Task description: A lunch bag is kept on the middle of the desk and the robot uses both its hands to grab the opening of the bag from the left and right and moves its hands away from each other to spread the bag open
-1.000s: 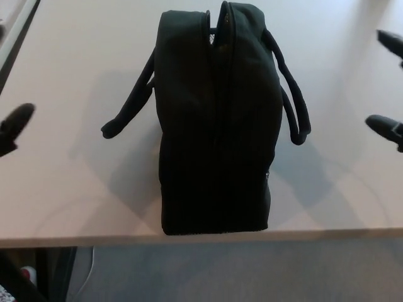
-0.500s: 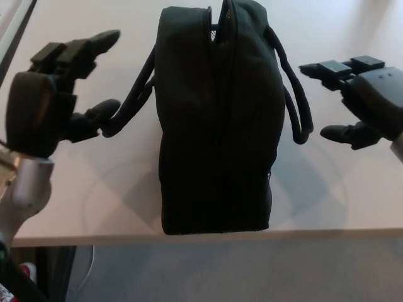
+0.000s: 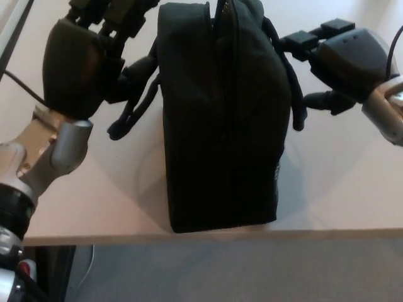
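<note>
A black lunch bag (image 3: 223, 119) stands upright near the front edge of a pale surface (image 3: 94, 201), its zipped top seam running away from the camera. On its left, the robot's left hand (image 3: 85, 60) presses against the bag's upper side, fingers (image 3: 126, 14) spread apart beside the drooping left handle (image 3: 135, 104). On its right, the right hand (image 3: 343, 60) reaches in, fingers (image 3: 302, 41) parted around the right handle (image 3: 293, 88), touching it near the bag's far end

A pale beige tabletop (image 3: 352, 189) fills most of the view; below its near edge lies grey floor (image 3: 252, 270).
</note>
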`<state>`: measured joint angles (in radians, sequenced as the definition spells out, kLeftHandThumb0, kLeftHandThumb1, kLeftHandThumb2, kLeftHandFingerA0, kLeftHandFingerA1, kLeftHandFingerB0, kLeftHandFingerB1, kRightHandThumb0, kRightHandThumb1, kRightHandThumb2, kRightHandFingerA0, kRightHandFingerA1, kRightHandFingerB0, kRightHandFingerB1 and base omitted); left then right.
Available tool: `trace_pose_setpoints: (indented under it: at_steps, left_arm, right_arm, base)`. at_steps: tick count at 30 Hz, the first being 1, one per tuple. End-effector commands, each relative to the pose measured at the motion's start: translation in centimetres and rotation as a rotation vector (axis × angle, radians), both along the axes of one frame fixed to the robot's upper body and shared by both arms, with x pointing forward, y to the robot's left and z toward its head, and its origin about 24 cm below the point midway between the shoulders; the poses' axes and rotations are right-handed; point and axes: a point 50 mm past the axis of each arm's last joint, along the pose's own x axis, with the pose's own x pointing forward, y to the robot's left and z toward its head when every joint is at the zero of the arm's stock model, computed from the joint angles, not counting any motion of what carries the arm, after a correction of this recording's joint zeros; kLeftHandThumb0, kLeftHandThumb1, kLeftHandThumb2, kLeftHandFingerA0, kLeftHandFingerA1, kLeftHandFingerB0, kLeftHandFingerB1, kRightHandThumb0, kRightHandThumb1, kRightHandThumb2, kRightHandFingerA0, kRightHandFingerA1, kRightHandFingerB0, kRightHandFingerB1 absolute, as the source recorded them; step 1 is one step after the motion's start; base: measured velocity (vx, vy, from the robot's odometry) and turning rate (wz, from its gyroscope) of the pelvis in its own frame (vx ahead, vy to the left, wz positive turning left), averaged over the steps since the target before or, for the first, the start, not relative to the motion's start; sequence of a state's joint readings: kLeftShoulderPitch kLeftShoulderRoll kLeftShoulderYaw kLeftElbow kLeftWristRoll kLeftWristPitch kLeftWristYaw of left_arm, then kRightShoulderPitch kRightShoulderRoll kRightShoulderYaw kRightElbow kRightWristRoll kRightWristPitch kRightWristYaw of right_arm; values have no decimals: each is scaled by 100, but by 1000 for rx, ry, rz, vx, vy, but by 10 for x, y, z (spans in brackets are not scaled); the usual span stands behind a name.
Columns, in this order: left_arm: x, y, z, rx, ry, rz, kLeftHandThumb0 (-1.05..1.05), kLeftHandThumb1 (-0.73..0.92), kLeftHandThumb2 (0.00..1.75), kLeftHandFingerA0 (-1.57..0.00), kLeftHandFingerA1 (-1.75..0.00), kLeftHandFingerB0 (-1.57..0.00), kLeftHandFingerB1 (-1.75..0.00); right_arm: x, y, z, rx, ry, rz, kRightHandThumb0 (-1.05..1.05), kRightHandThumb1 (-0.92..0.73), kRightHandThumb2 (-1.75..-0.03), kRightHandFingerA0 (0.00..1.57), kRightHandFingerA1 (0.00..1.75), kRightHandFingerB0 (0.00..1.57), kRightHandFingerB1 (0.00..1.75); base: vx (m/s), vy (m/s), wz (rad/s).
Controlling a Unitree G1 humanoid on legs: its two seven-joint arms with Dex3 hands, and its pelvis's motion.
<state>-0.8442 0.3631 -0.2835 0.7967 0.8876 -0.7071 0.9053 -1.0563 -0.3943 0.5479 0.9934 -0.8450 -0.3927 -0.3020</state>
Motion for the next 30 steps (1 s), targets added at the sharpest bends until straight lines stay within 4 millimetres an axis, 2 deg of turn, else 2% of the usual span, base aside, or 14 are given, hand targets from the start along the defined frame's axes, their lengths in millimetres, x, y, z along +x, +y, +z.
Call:
trace_pose_setpoints:
  at_steps: [1,3,4,5,9,10,18,24,25,26,27,28,30]
  left_arm:
    - [-1,6,14,6,-141,45,-8,34,84,-26,-54,-12,-49]
    - [-2,7,14,4,-145,40,-8,34,84,-26,-54,-13,-49]
    - [-2,8,13,4,-145,41,-12,50,55,-38,-33,-26,-31]
    - [-2,8,12,4,-145,43,-12,50,55,-38,-33,-26,-31]
    - [-3,8,5,12,-130,45,-11,51,56,-38,-33,-28,-31]
    - [-3,7,3,15,-123,45,-8,35,85,-26,-54,-15,-49]
    - [-4,7,-8,9,-93,37,-7,34,84,-28,-55,-14,-49]
    - [-6,8,-13,7,-80,35,-7,34,85,-28,-55,-16,-50]
    - [-6,8,-14,7,-78,34,-10,52,55,-42,-34,-29,-30]
    - [-6,8,-14,7,-78,34,-10,52,55,-42,-34,-29,-30]
    - [-6,9,-15,8,-76,35,-10,52,55,-41,-34,-28,-30]
    - [-7,9,-16,8,-75,37,-7,35,85,-28,-55,-15,-49]
    - [-7,10,-17,9,-76,41,-7,35,85,-29,-55,-16,-49]
  right_arm:
    - [5,-3,14,-23,-75,-50,-43,-54,-57,32,34,28,30]
    - [5,-4,14,-21,-89,-55,-44,-55,-57,32,34,28,30]
    - [5,-4,14,-19,-91,-56,-43,-55,-57,32,34,27,30]
    - [5,-4,14,-17,-92,-57,-43,-55,-57,32,34,27,30]
    - [5,-4,14,-11,-91,-59,-43,-55,-58,32,34,27,30]
    - [4,-4,12,-9,-88,-59,-43,-55,-58,32,34,28,30]
    - [3,0,9,-20,-101,-38,-43,-56,-58,33,34,29,31]
    - [4,3,20,19,-140,-39,-43,-57,-58,34,35,27,30]
    - [4,3,23,36,-144,-40,-42,-57,-58,33,35,27,30]
    - [4,3,24,41,-146,-41,-42,-57,-58,33,35,27,30]
    - [4,1,32,54,-169,-36,-46,-51,-70,27,41,25,38]
    - [4,0,37,62,-191,-37,-42,-57,-58,33,35,28,31]
    - [4,-2,43,78,-220,-43,-41,-57,-58,33,35,28,31]
  base:
    - [0,0,0]
    - [0,0,0]
    - [0,0,0]
    - [0,0,0]
    - [0,0,0]
    - [0,0,0]
    - [0,0,0]
    - [0,0,0]
    - [0,0,0]
    - [0,0,0]
    - [0,0,0]
    - [0,0,0]
    - [0,0,0]
